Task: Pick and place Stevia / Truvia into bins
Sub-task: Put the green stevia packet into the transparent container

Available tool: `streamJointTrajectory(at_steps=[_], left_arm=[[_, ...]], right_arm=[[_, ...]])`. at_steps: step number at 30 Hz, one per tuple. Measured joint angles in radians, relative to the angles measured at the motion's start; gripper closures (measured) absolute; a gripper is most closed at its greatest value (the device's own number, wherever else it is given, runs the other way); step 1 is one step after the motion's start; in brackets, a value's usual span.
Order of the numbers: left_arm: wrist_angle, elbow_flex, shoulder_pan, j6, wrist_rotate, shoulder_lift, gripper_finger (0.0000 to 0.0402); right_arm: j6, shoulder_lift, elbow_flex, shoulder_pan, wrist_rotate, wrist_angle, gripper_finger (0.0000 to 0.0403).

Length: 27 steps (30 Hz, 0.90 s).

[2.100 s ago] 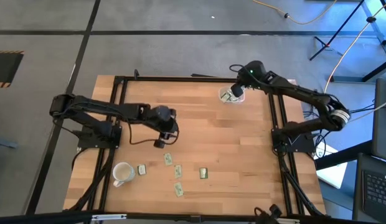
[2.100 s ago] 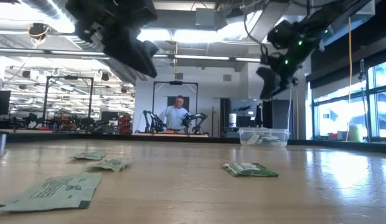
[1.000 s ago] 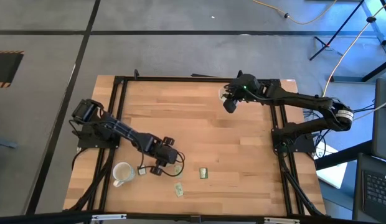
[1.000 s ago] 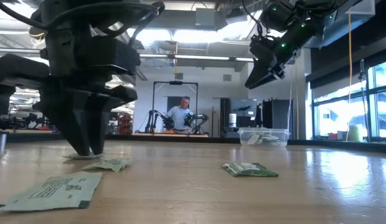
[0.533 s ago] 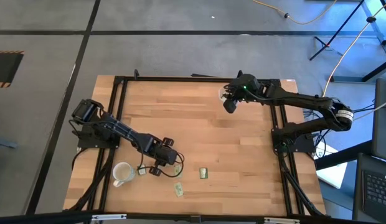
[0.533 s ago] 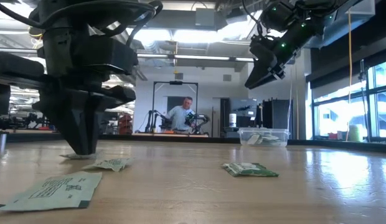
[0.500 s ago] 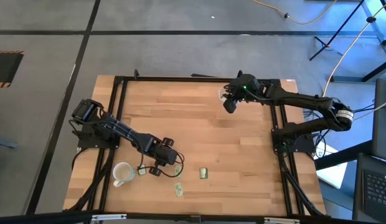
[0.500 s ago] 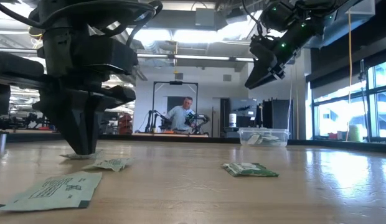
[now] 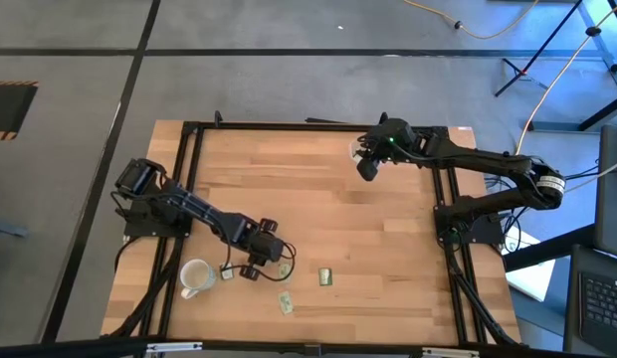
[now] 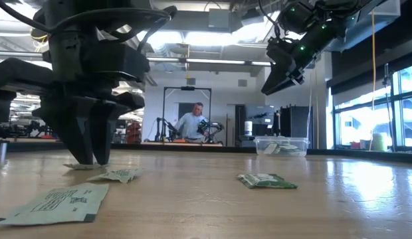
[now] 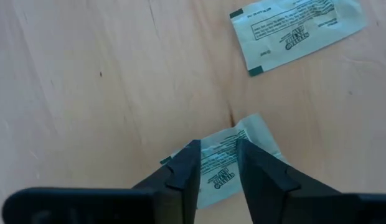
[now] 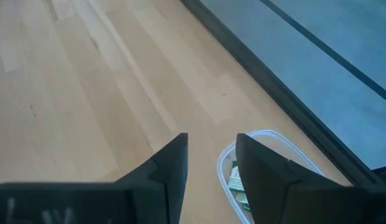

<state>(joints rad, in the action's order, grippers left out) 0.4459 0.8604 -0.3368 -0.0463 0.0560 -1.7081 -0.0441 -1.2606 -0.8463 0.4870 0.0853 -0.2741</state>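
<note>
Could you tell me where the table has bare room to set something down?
The wide wooden stretch between the left gripper near the front and the clear bin at the far right edge is bare. It is crowded along the front, around the white mug and the loose sachets.

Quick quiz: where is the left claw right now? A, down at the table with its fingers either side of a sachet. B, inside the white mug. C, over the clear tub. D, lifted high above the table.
A: the left claw straddles a sachet on the table.
</note>
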Motion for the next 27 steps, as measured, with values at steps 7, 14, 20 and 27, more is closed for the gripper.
streamJointTrajectory(at_steps=[7, 14, 20, 27], left_arm=[[0.005, -0.001, 0.007, -0.021, -0.027, 0.0, 0.0323], [0.004, -0.001, 0.014, -0.019, -0.051, -0.001, 0.0368], [0.004, -0.002, 0.027, -0.001, -0.06, 0.018, 0.0394], [0.011, 0.047, 0.085, 0.024, -0.045, 0.093, 0.0398]], right_arm=[[0.003, 0.0, 0.0, 0.0, 0.0, 0.0, 0.0265], [0.003, 0.0, 0.0, 0.0, 0.0, 0.0, 0.0265], [0.026, 0.0, 0.0, 0.0, 0.0, 0.0, 0.0265], [0.056, 0.0, 0.0, 0.0, -0.048, 0.004, 0.0265]])
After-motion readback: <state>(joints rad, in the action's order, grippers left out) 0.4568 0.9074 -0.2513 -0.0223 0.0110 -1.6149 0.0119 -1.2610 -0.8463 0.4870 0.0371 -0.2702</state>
